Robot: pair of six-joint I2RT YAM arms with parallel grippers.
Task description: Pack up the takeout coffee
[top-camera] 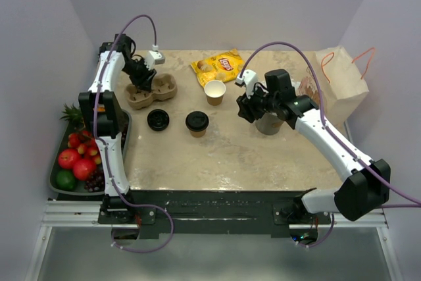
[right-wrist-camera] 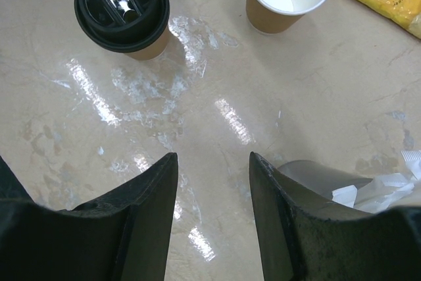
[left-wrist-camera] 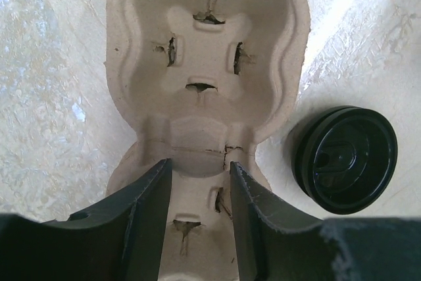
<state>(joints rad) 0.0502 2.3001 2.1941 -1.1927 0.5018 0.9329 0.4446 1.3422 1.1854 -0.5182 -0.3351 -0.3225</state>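
and there we had it: the left gripper (left-wrist-camera: 198, 164) hung low over the pulp two-cup carrier (left-wrist-camera: 204, 37) at the upper left of the top view. its jaws were parted over the near well, just short of the ridge between the two wells. nothing we could see was pinched between them, and we could not tell whether the fingers (left-wrist-camera: 141, 222) touched the pulp. we read it as lining up on the carrier to steady it so a cup could go in.

the takeout coffee sat apart from it. the lidded kraft cup (top-camera: 197, 123) stood upright at the centre of the table (top-camera: 263, 156). the loose black lid (top-camera: 158, 120) lay just left of it, near the carrier. the open kraft cup (top-camera: 214, 91) stood above them, white inside, just below the lay's chip bag (top-camera: 217, 65).

the right gripper (right-wrist-camera: 212, 159) was released too, with only bare table between its jaws. it hovered beside the grey cup of wrapped straws (right-wrist-camera: 329, 182), pointed toward the lidded cup and, we judged, well placed to reach it. neither cup was in the carrier yet.
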